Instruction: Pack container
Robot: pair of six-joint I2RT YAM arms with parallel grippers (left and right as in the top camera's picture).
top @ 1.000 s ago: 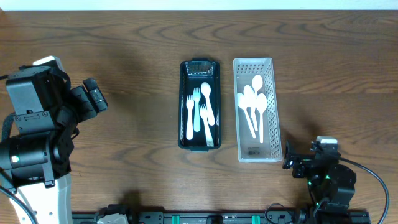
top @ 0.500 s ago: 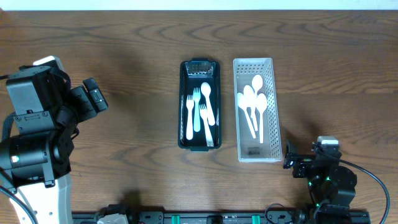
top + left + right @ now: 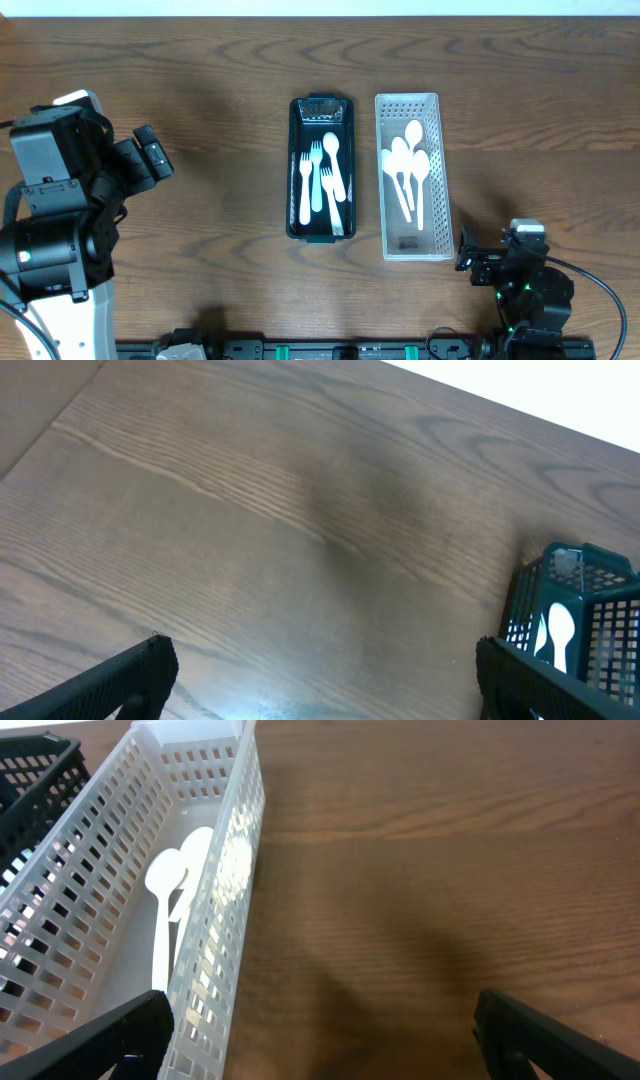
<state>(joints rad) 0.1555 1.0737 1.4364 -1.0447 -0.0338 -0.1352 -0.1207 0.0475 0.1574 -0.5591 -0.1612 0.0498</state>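
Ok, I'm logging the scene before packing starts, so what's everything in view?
Brown wooden table: one, brown, under everything.
Black perforated plastic basket: one, black, table centre.
White plastic forks: three, white, inside the black basket.
Lone white plastic spoon: one, white, beside those forks.
White perforated plastic basket: one, white, right of the black one.
White plastic spoons: about five, white, inside the white basket.
Left arm: one, black and white, left edge; left fingers open.
Right arm: one, black, lower right; right fingers open.
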